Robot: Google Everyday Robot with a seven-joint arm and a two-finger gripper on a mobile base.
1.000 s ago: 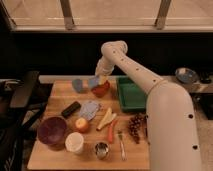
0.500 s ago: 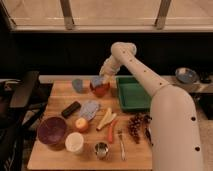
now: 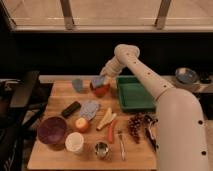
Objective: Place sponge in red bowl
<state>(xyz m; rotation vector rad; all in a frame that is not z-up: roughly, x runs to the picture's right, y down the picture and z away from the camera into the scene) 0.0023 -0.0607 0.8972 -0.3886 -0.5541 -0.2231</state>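
The red bowl (image 3: 102,90) stands on the wooden table (image 3: 55,97) just left of the green tray. The light blue-grey sponge (image 3: 98,81) is tilted at the bowl's far left rim, partly over its opening. My gripper (image 3: 102,76) reaches down from the right and is right at the sponge's top, opening. The arm runs up and right from there. Whether the sponge touches the bowl is hard to tell.
A green tray (image 3: 134,94) lies right of the bowl. A small blue-grey cup (image 3: 78,84) stands to its left. In front are a flat blue-grey pad (image 3: 90,108), a black block (image 3: 71,108), a purple bowl (image 3: 51,130), a white cup (image 3: 75,142), fruit and cutlery.
The gripper has shifted a little to the right and begun to open, with the sponge still at the red bowl's far left rim. The arm's elbow has shifted right.
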